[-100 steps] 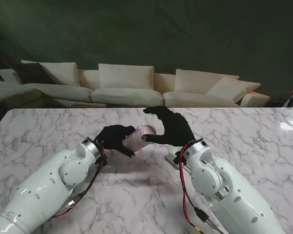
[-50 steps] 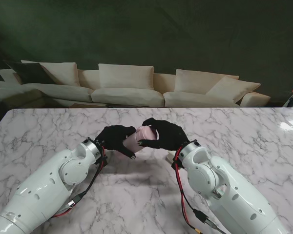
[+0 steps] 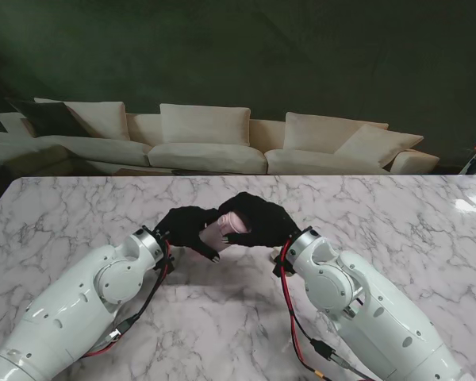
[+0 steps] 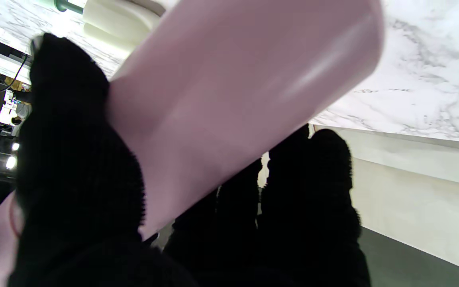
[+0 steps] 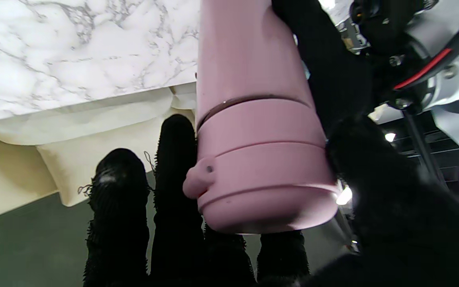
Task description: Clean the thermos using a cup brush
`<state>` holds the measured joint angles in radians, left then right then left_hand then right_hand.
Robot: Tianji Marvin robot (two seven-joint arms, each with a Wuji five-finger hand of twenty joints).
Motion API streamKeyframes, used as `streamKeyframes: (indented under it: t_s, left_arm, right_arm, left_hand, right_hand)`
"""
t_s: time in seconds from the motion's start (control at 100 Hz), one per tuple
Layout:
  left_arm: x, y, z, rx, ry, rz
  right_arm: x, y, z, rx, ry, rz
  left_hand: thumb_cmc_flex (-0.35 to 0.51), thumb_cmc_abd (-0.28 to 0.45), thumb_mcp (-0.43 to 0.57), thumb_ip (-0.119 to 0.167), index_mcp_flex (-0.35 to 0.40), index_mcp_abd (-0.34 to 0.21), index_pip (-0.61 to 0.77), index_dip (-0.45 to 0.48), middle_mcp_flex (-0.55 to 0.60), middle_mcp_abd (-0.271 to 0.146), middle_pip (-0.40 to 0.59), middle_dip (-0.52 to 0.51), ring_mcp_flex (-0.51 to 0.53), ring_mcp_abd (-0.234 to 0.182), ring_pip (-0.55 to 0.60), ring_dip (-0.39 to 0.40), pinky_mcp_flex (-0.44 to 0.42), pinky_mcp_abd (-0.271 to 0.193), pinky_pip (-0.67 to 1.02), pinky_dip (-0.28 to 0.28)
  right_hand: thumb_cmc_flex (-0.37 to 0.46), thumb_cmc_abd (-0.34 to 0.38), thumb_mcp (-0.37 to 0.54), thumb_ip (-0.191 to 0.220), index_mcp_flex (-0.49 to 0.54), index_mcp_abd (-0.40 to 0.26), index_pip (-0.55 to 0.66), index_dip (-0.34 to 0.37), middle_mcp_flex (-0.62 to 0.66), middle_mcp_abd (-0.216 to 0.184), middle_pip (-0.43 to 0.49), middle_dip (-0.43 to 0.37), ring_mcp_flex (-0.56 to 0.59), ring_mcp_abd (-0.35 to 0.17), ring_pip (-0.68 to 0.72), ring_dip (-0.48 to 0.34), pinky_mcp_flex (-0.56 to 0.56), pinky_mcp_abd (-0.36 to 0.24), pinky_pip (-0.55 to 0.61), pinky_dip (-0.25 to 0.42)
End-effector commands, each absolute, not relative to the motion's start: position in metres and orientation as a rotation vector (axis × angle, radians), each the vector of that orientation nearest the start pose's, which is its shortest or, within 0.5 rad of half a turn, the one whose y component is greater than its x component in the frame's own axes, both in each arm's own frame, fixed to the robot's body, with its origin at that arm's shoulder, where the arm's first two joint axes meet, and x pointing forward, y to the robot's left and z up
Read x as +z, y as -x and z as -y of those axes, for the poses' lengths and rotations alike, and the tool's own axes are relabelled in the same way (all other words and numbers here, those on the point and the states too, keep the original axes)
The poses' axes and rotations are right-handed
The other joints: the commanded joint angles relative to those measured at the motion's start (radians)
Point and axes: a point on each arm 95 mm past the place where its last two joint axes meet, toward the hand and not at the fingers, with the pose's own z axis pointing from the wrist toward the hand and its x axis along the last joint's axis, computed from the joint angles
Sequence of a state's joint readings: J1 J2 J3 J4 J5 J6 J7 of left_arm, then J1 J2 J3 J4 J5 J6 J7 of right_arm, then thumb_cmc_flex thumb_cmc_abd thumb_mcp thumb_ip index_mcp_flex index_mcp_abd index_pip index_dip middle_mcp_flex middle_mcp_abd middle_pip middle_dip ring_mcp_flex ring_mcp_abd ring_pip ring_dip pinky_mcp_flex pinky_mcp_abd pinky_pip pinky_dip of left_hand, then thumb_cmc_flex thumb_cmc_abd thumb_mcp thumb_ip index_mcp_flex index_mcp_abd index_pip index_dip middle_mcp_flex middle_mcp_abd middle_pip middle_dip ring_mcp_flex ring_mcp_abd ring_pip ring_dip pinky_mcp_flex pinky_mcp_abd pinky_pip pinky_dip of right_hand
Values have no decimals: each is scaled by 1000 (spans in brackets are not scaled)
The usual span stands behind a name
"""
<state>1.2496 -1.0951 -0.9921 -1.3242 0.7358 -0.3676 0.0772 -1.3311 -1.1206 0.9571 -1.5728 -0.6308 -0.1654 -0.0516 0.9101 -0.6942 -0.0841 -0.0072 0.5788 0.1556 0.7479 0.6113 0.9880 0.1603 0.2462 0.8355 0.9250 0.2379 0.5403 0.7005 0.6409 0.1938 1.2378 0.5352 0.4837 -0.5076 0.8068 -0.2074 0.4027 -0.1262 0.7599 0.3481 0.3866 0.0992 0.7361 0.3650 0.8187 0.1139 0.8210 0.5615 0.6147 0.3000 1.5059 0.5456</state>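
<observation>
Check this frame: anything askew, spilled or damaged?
No spill or damage shows. The pink thermos is held tilted off the table by the left hand, its lid still on, with the right hand closing around that end. The brush is partly in view on the table.

thermos [image 3: 224, 226] between left hand [image 3: 186, 225] and right hand [image 3: 259, 221], above table [image 3: 79, 206]

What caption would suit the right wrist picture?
Black-gloved right hand closing around the lid end of a pink thermos, above a marble table.

glossy white rounded arms [image 3: 79, 305], fuzzy black glove on each robot hand [image 3: 186, 226], red and black cables [image 3: 289, 305] along the wrists
</observation>
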Motion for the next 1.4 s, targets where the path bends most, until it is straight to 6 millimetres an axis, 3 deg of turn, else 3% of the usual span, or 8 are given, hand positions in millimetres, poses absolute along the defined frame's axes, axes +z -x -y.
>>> streamKeyframes:
  t_s: [0.0,0.49,0.65,0.77,0.89,1.0,1.16,1.39]
  left_arm:
    - [-305,-460,45,-1912,1079,-1653]
    - [-305,-459,46,-1907,1082,-1653]
    - [-305,-459,45,-1905,1083,-1652]
    - [-304,-459,45,-1906,1081,-1651]
    - [-304,-459,45,-1910,1074,-1653]
    - [-303,-459,45,-1913,1069,-1654]
    - [-303,-459,45,-1912,1068,-1656]
    - [-304,-459,46,-1910,1071,-1659]
  right_arm:
    - [-283,-422,-100,2031,-1169,-1538]
    - [-287,-421,-103,2428,-1164,-1393]
    - [-279,-418,-101,2474,-1202,-1266]
    - [-273,-418,-93,2346,-1164,-1278]
    - [-270,-419,-83,2159,-1137,-1303]
    - [-269,-417,-78,2019,-1191,-1303]
    - [-269,-416,-78,1898,-1224,-1312]
    - [-270,-416,-88,1844,-1267,-1378]
  left_hand:
    - [321,346,406,74,64,-150,108,41,50,-49,61,36,81,-59,155,53,26,-104,44,21]
    - [321,348,406,74,63,-150,108,42,48,-48,63,36,80,-60,156,53,24,-102,45,22]
    - [321,348,406,73,63,-150,108,43,48,-50,64,36,81,-60,157,54,25,-104,45,22]
    - [322,347,406,74,63,-149,108,43,47,-48,64,36,80,-60,157,53,24,-102,45,22]
    - [321,348,405,73,62,-150,107,43,47,-47,65,36,80,-60,157,54,24,-102,46,22]
    - [322,348,406,74,63,-149,107,43,47,-47,65,36,80,-61,157,54,23,-103,46,22]
    - [323,349,406,72,62,-149,107,44,46,-45,66,36,80,-60,157,54,22,-102,46,22]
    - [323,349,404,72,62,-148,106,44,45,-45,67,36,79,-60,157,54,22,-100,47,23]
  right_hand:
    - [12,-11,109,-40,122,-211,147,-19,-58,-13,-57,-25,-99,-68,-81,-31,-101,18,-70,37]
    - [-191,27,-196,21,510,-321,128,-78,9,-186,-205,-74,-398,-88,-607,-324,-561,32,-631,-116]
    - [-277,80,-129,89,118,-256,-81,-43,-83,-86,-219,-78,-399,-57,-594,-321,-536,33,-615,-109]
    - [-347,153,-177,101,-198,10,-144,-78,-155,-32,-177,-69,-343,-31,-537,-280,-446,17,-524,-60]
    - [-406,261,-267,113,-285,102,-139,-109,-145,-9,-130,-60,-139,14,-303,-155,-183,-21,-256,24]
    - [-505,304,-273,119,-275,139,-134,-126,-39,3,-83,-37,110,71,-104,-70,60,-20,-24,61]
    - [-620,306,-212,117,-133,193,-66,-134,218,25,-2,7,449,75,80,-53,422,-62,238,-74]
    - [-590,253,-178,117,13,165,-1,-75,451,8,100,80,494,4,425,67,565,-231,461,-81]
